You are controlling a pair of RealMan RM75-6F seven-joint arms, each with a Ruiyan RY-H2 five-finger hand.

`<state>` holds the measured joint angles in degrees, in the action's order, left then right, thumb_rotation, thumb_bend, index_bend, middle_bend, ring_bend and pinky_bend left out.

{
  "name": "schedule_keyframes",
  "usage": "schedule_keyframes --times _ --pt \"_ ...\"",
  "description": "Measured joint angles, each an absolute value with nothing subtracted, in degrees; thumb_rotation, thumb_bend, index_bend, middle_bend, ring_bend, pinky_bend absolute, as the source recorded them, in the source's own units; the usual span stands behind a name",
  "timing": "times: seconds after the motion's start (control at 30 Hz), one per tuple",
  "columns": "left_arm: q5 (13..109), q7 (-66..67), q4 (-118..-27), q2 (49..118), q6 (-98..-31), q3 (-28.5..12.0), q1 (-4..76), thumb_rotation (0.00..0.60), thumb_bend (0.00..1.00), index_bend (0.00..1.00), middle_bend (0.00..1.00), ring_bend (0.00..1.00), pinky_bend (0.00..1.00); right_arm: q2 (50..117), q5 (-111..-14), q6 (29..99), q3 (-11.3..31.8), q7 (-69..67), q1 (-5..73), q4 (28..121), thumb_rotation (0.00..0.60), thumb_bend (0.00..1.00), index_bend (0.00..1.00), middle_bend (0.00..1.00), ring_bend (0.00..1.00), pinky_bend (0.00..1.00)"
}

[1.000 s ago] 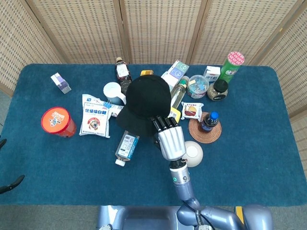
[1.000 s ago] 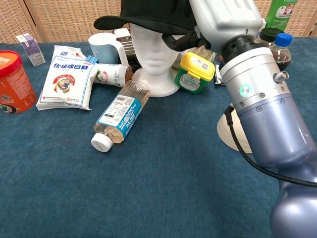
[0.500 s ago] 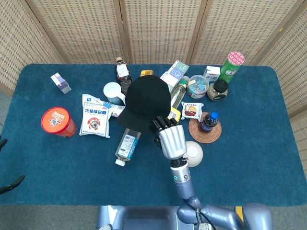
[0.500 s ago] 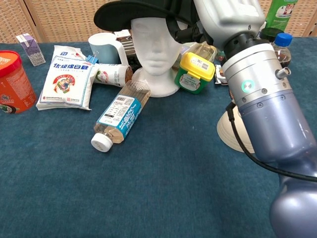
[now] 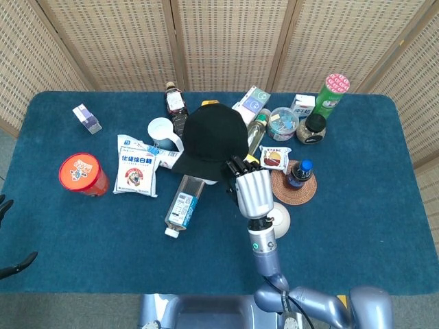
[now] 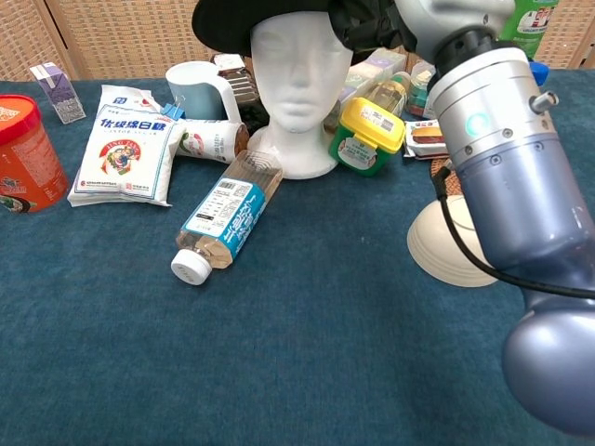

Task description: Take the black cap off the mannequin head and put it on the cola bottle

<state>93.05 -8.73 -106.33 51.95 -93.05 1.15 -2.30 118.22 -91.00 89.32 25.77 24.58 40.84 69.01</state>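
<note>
Black cap point(image 5: 211, 140), raised just above the white mannequin head point(image 6: 296, 65), its edge gripped by the right robot hand point(image 5: 254, 192); cola bottle point(image 5: 298, 174) stands nearby on a coaster.

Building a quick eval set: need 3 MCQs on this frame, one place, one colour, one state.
1. The cola bottle stands on:
A. a woven coaster
B. the white bag
C. the orange tub

2. The lid of the tall green can is:
A. blue
B. red
C. yellow

3. The black cap is:
A. flat on the table
B. on the cola bottle
C. lifted off the mannequin head, held by the right hand

Answers: 1 A, the coaster rings its base. 2 B, red top. 3 C, chest view shows the bare forehead.
</note>
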Motion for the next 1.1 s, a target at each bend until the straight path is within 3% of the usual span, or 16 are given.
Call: schedule_keyframes --times 0.77,1.1 --pt "92.68 -14.01 -106.7 48.71 -92.07 2.0 -2.34 0.6 0.16 0.0 0.0 0.0 0.0 114.9 -85.71 87.87 32.75 34.49 46.28 77.08 0.6 0.46 0.63 0.72 0.73 0.74" --pt "92.97 -15.93 -106.61 47.64 -91.79 2.53 -2.47 0.6 0.16 0.0 0.0 0.0 0.0 114.68 -81.83 86.19 37.24 36.75 50.48 76.22 0.6 0.46 0.63 0.72 0.73 0.74"
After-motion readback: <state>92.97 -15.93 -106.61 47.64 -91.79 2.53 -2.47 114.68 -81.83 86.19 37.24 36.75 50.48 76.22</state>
